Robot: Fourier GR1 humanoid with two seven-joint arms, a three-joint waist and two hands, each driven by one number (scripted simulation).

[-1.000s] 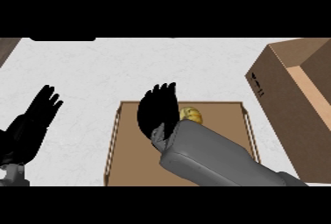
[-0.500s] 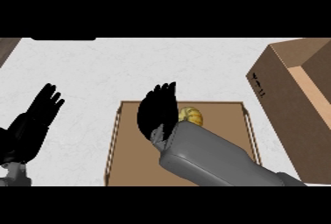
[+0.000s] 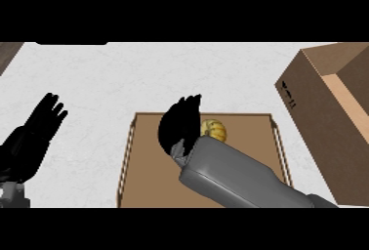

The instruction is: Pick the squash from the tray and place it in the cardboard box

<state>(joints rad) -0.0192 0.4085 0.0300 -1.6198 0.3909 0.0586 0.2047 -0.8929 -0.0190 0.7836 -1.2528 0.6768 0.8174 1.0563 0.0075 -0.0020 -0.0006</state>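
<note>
A yellow squash lies in the brown tray near its far edge, partly hidden behind my right hand. That hand hovers over the tray with its fingers straight, just left of the squash and close beside it. Its grey forearm covers much of the tray's middle. The cardboard box stands open at the right edge of the counter. My left hand rests open at the left, fingers up, off the tray.
The white counter stretches beyond the tray toward the far side. A strip of counter separates the tray's right rim from the box.
</note>
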